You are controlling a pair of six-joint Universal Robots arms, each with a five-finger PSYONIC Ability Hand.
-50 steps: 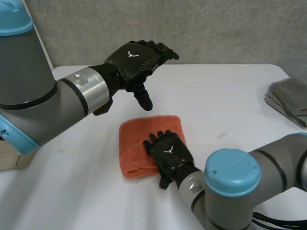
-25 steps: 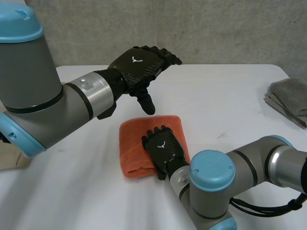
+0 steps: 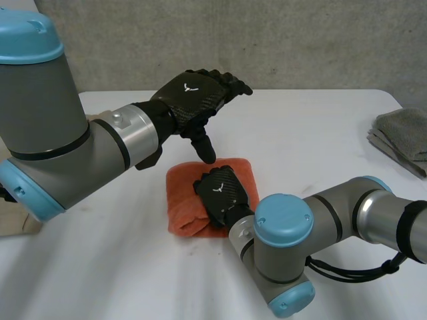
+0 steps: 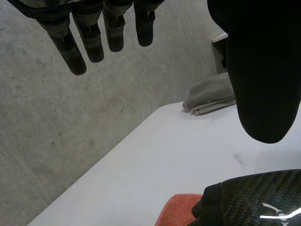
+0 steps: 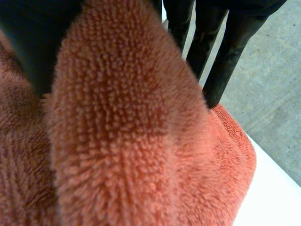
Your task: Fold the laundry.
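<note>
An orange folded towel (image 3: 181,200) lies on the white table (image 3: 320,127) in the head view. My right hand (image 3: 223,193) sits on the towel's near right part, its fingers curled into the cloth. In the right wrist view a thick ridge of the towel (image 5: 117,141) bulges up between the thumb and the fingers (image 5: 230,42). My left hand (image 3: 193,93) hovers above the towel's far edge, fingers (image 4: 94,42) straight and spread, holding nothing. Its wrist view also catches the right hand (image 4: 254,202) and a bit of the towel (image 4: 176,212).
A folded grey towel (image 3: 403,137) lies at the table's right edge, also seen as the grey towel (image 4: 211,94) beyond the left hand's thumb. A concrete wall stands behind the table. My right arm's elbow hangs over the near middle of the table.
My right hand slid forward across the towel and curled its fingers, bunching the cloth's near edge. The right elbow swung left. The left hand barely moved.
</note>
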